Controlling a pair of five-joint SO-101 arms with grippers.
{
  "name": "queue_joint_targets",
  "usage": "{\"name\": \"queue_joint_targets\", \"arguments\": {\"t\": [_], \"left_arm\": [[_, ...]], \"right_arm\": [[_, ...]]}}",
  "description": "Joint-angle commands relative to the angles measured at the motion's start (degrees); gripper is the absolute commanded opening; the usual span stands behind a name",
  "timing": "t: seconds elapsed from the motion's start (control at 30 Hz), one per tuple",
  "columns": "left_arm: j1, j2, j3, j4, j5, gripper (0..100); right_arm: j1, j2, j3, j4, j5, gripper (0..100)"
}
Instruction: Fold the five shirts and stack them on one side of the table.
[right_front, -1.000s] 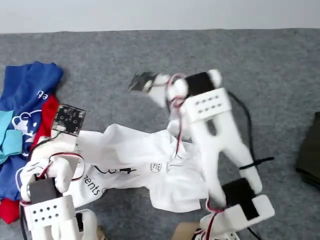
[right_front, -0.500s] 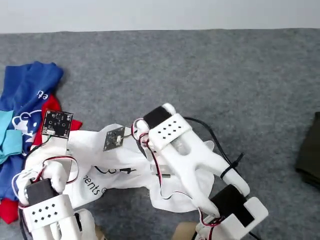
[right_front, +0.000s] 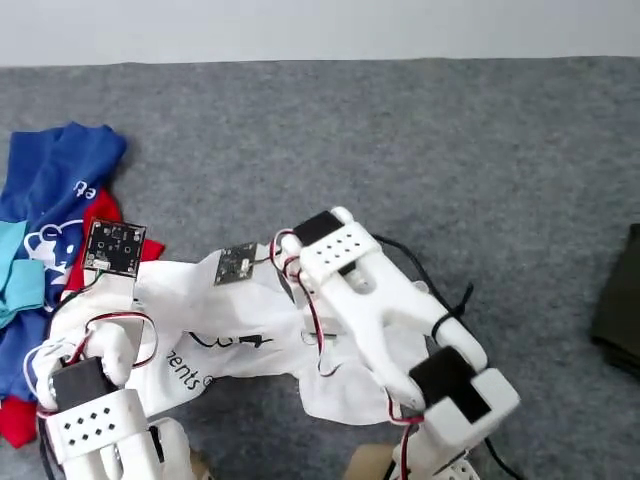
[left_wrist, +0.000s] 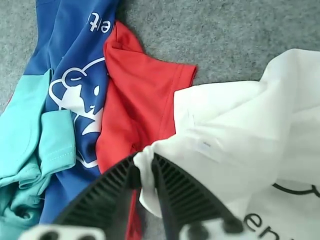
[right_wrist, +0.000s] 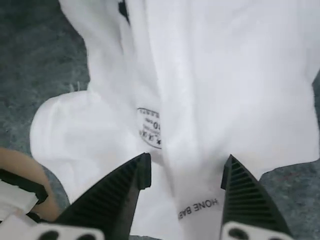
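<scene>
The white shirt (right_front: 240, 315) lies crumpled and unfolded on the grey table (right_front: 420, 130), at about 6 to 7 o'clock from the table's middle in the high view, with black print on its front. The left gripper (left_wrist: 144, 162) is clenched on a pinch of the shirt's edge, where the white cloth (left_wrist: 240, 130) overlaps the red shirt (left_wrist: 140, 100). The right gripper (right_wrist: 185, 170) hangs over the white fabric (right_wrist: 210, 75) with its jaws spread apart, grasping nothing. The right arm (right_front: 370, 300) stretches over the shirt from 5 o'clock, and the left arm (right_front: 95, 420) stands at 7 o'clock. At 9 o'clock lie a blue shirt (right_front: 55, 180), the red one (right_front: 100, 220) and a teal shirt (right_front: 18, 270), overlapping. A dark garment (right_front: 620, 300) sits at the 3 o'clock edge.
</scene>
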Motion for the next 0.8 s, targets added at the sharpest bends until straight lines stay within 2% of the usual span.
{"name": "queue_joint_targets", "arguments": {"t": [0.0,0.17,0.33,0.77], "left_arm": [[-0.18,-0.62,-0.22,-0.79,0.44,0],[-0.18,-0.62,-0.22,-0.79,0.44,0],[-0.09,-0.62,-0.22,-0.79,0.44,0],[-0.09,-0.62,-0.22,-0.79,0.44,0]], "right_arm": [[1.27,1.27,-5.1,-0.75,0.62,23.5],[1.89,4.18,-9.93,-0.57,0.62,22.9],[1.89,4.88,-13.98,-0.4,0.62,17.6],[1.63,7.78,-14.07,0.22,0.62,17.6]]}}
